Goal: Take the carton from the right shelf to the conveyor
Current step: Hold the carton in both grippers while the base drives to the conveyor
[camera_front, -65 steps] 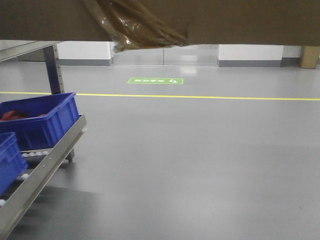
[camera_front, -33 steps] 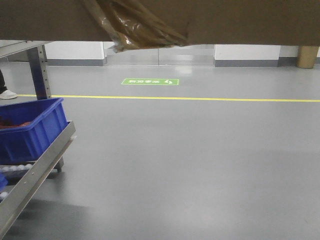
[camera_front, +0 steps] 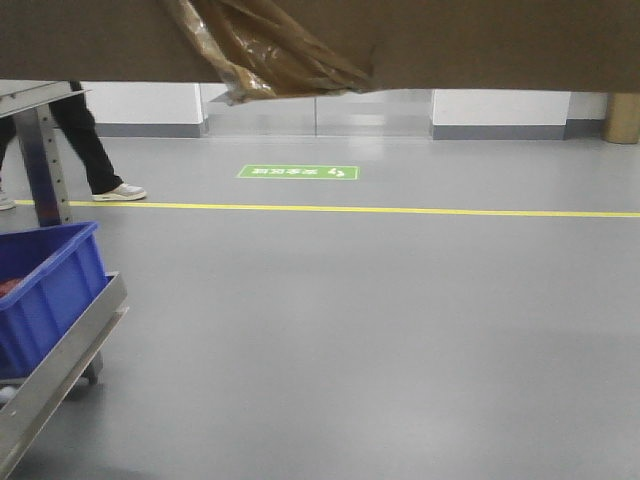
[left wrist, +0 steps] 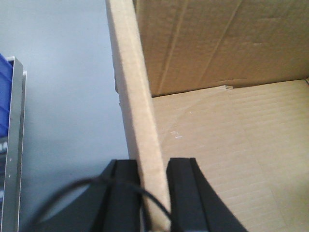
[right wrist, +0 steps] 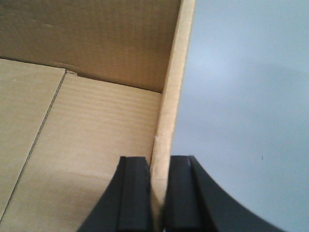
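The carton hangs in the air above the floor, carried only by its 2 side walls. The left fingers are almost closed, pinching the left wall, and the right fingers pinch the right wall likewise. In my judgement the thin cardboard could bend or slide out of either pinch, tilting or dropping the box. A person beyond the yellow line is a possible collision. The loose amber tape could snag. The conveyor is not in view. Counted: 1 carton, 1 blue bin on 1 steel shelf, 1 person, 1 green floor marking.
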